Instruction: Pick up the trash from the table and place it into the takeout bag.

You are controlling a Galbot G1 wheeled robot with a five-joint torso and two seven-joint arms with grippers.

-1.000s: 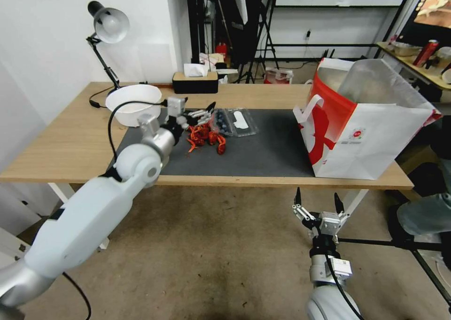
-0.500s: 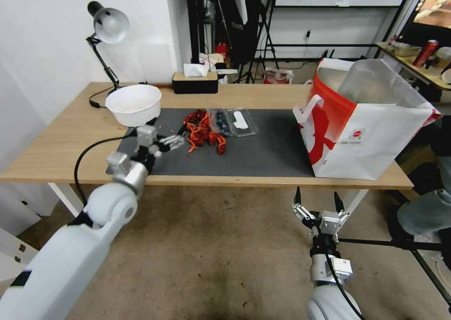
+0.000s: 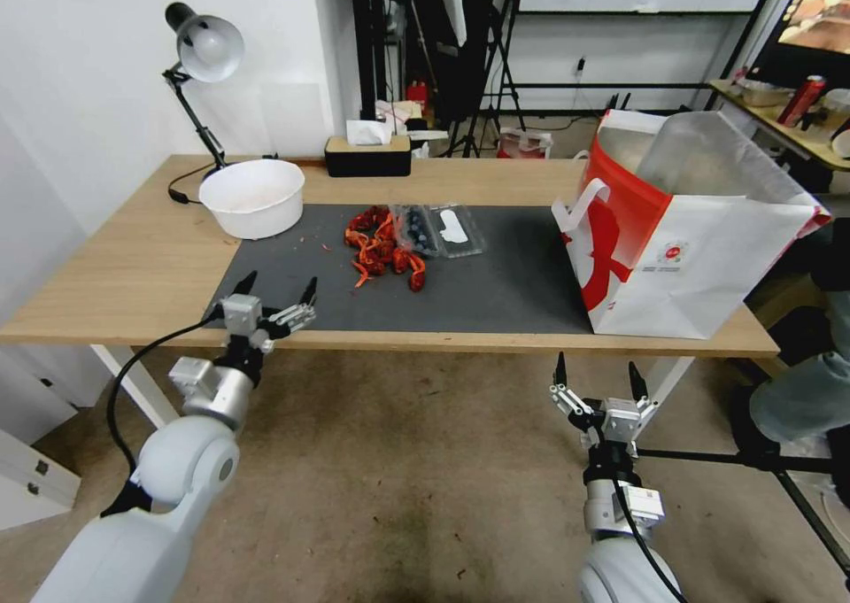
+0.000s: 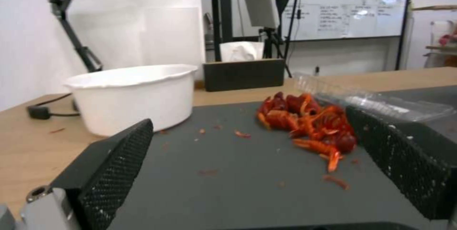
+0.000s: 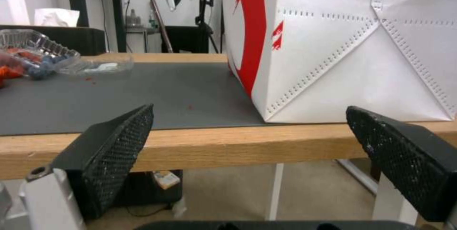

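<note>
The long light-wood rectangular table [image 3: 124, 275] carries a large dark grey mat [image 3: 496, 284] across its middle. At the robot's right end of that mat stands the large white paper takeout bag [image 3: 699, 266] with red side panels, white flat handles and silver foil lining, upright with its mouth open. Toward the left end, partly on the mat's far corner, sits a round white plastic bowl [image 3: 252, 196], with a silver desk lamp [image 3: 205, 50] behind it and a black tissue box [image 3: 367, 154] at the table's far edge. The trash lies between bowl and bag on the far part of the mat: a pile of red-orange crayfish shells [image 3: 382, 251] touching a clear plastic clamshell container [image 3: 440, 229] that holds dark blue bits, with small red crumbs scattered beside the pile. The left gripper [image 3: 276, 291] hovers over the near left edge of the mat, well short of the shells, its black fingers spread wide and holding nothing. The right gripper [image 3: 598, 377] hangs below the table's front edge, in front of the bag, fingers likewise spread apart and empty.
</note>
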